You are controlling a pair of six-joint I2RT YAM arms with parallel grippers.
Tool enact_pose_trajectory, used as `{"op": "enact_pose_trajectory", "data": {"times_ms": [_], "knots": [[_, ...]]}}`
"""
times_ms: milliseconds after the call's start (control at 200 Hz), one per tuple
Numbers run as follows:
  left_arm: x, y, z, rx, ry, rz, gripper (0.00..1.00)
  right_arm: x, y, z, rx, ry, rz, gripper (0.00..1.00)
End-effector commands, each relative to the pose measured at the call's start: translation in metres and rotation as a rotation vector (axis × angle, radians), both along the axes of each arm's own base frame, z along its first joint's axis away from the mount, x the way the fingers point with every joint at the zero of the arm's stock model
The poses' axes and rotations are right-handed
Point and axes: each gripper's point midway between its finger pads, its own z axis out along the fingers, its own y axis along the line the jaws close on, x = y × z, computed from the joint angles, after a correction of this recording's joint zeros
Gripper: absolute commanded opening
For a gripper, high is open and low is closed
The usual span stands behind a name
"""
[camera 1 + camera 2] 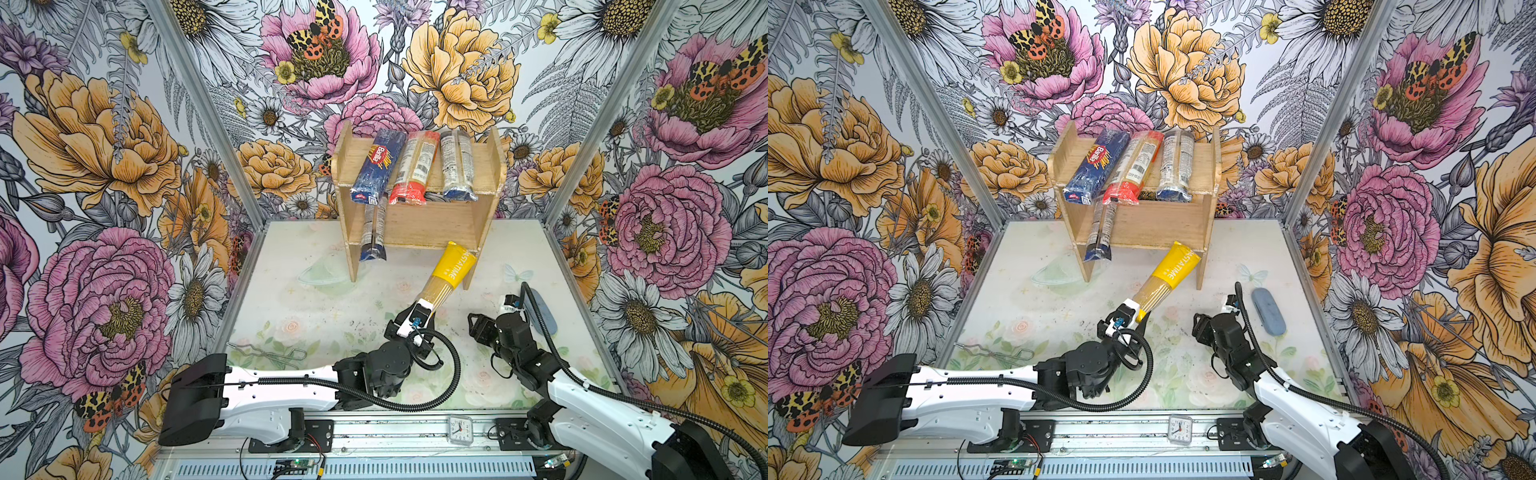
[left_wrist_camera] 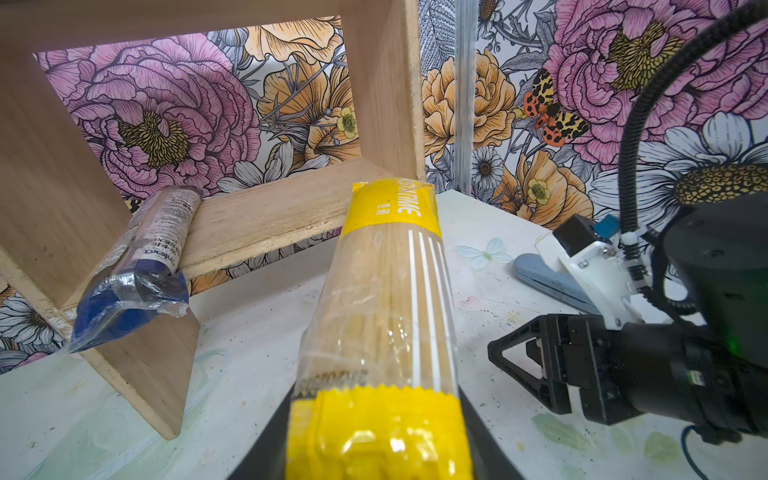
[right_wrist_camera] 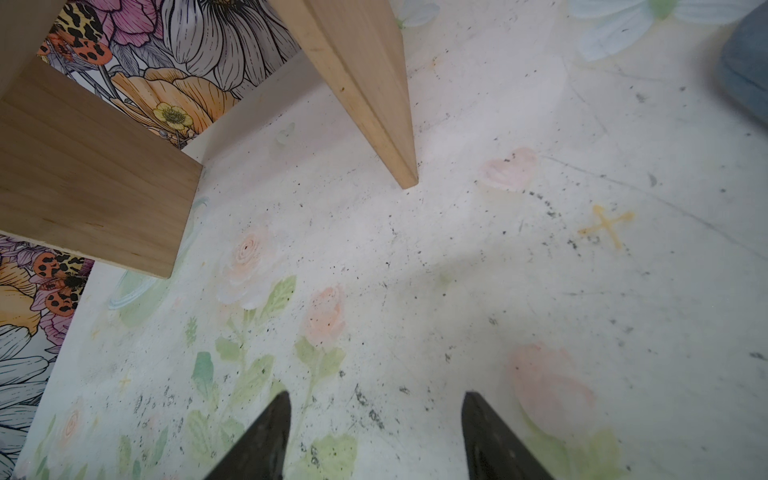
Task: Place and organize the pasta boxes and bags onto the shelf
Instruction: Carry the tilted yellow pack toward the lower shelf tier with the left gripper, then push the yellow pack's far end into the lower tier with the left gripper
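left fingers pinch the yellow-ended bag by its near end, so the far tip points at the shelf, at its lower tier beside one leg. right fingers are spread and empty, near the shelf.

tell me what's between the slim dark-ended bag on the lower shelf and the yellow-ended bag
Nothing: just bare board of the shelf between the slim dark-ended bag and the yellow-ended bag, clearest in the left wrist view.
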Motion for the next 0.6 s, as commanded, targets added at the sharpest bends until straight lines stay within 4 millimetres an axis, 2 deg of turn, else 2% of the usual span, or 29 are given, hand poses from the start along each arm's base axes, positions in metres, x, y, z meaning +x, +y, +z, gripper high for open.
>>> {"op": "enact_pose_trajectory", "data": {"times_ms": [0,135,160,595], "knots": [[0.005,0.006,0.08,-0.273,-0.088,0.016,0.0,0.001,-0.002,-0.002,-0.002,0.006,-0.009,0.67],[0.006,0.0,0.084,-0.275,-0.098,0.019,0.0,0.001,-0.002,-0.002,-0.003,0.007,-0.01,0.67],[0.016,0.005,0.085,-0.275,-0.104,0.049,0.0,0.001,-0.002,-0.002,-0.003,0.008,-0.008,0.67],[0.05,0.002,0.098,-0.252,-0.153,0.21,0.0,-0.001,-0.005,-0.005,-0.004,0.009,-0.014,0.67]]}}
